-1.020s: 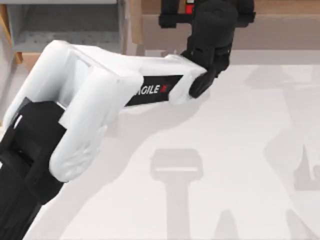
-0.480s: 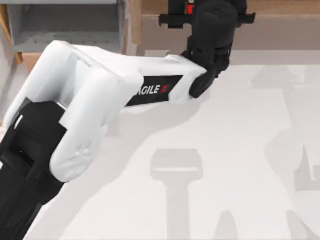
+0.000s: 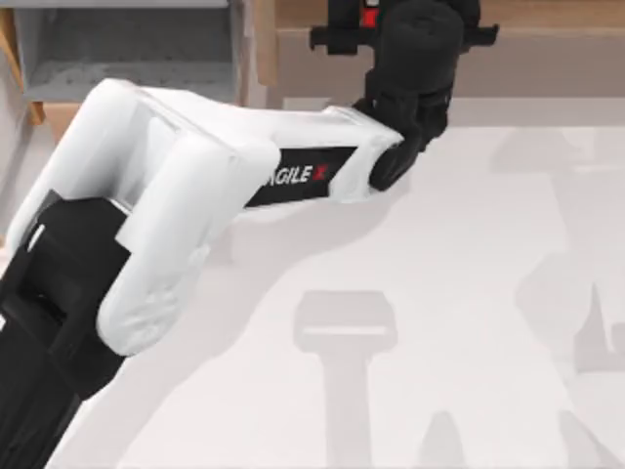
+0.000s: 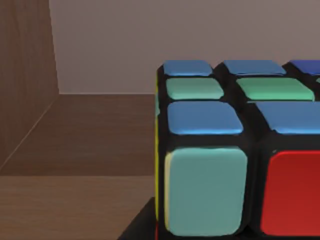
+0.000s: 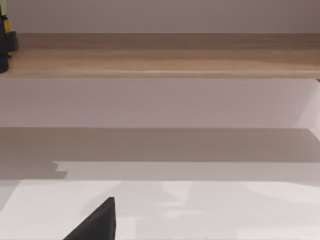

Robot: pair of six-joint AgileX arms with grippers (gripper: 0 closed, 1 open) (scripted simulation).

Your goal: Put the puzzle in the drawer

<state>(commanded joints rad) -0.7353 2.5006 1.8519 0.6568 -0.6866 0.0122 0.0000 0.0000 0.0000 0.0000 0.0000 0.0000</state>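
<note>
Left wrist view: puzzle (image 4: 235, 150) close-up

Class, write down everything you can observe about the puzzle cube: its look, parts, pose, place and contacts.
The puzzle is a glossy, plastic-looking cube of rounded square tiles in a black frame. The left wrist view shows blue, green, pale teal and red tiles, plus a yellow sliver on one edge. It sits level on a brown wooden shelf near a side wall. From above, a red patch shows at the left gripper; finger contact cannot be made out.
</note>
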